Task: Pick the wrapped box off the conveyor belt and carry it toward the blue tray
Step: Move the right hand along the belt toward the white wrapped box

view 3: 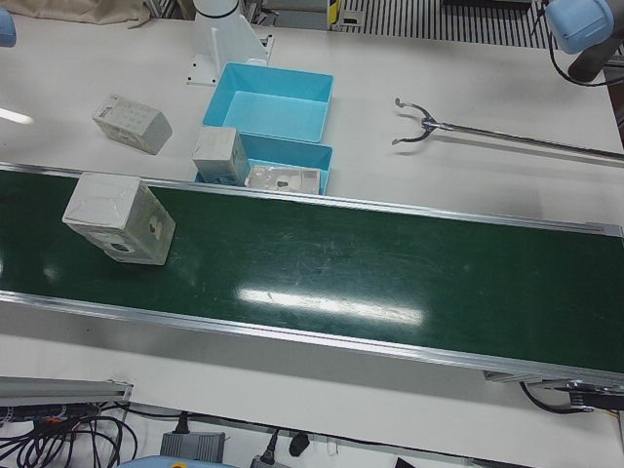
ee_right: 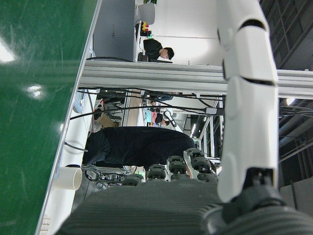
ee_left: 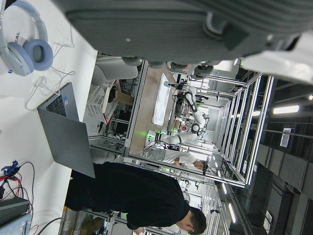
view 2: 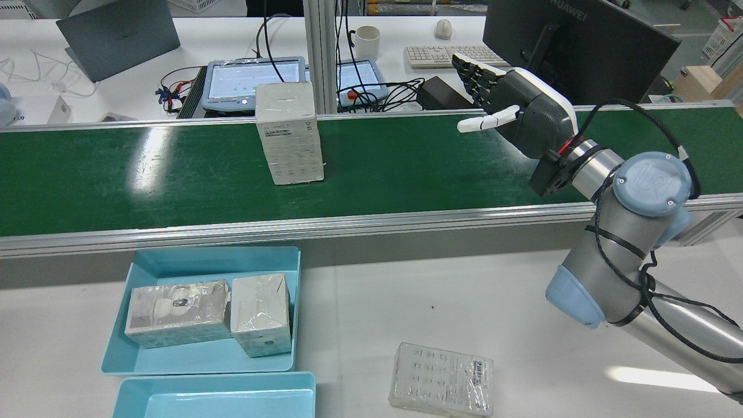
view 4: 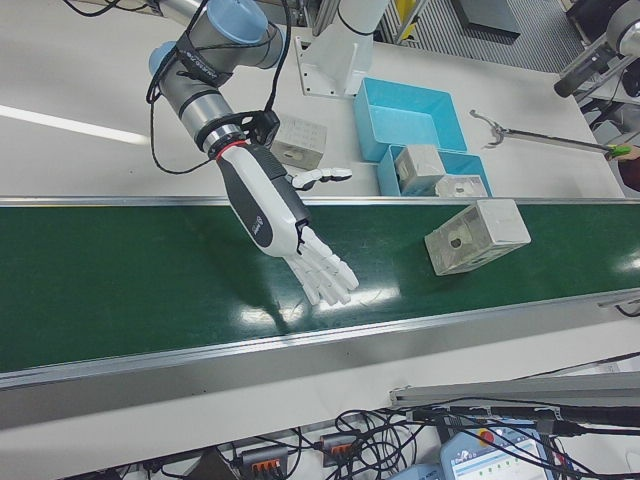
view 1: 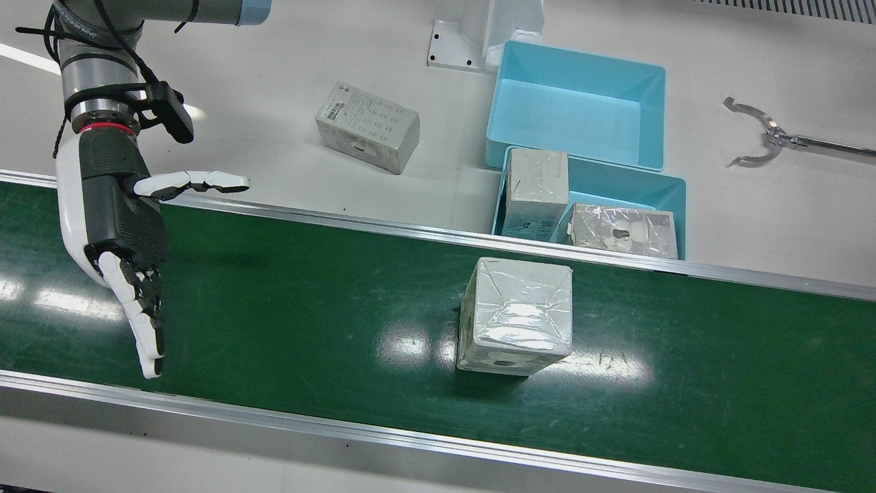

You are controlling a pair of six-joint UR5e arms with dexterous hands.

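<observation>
The wrapped box (view 1: 517,318) stands upright on the green conveyor belt (view 1: 308,301), touching nothing. It also shows in the rear view (view 2: 289,133), the left-front view (view 3: 117,219) and the right-front view (view 4: 477,235). My right hand (view 1: 123,226) is open, fingers spread, hovering over the belt well to the side of the box; it also shows in the rear view (view 2: 516,110) and the right-front view (view 4: 275,220). The blue tray (view 1: 616,179) sits on the table just beyond the belt, near the box. Only the palm, thumb and fingertips of my left hand (ee_left: 186,29) show, in its own view.
The blue tray holds two wrapped boxes (view 1: 536,192) (view 1: 624,229). A second blue tray (view 1: 582,109) lies behind it. Another wrapped box (view 1: 367,127) lies on the white table. A metal grabber tool (view 1: 759,137) lies to the side. Aluminium rails (view 1: 410,233) edge the belt.
</observation>
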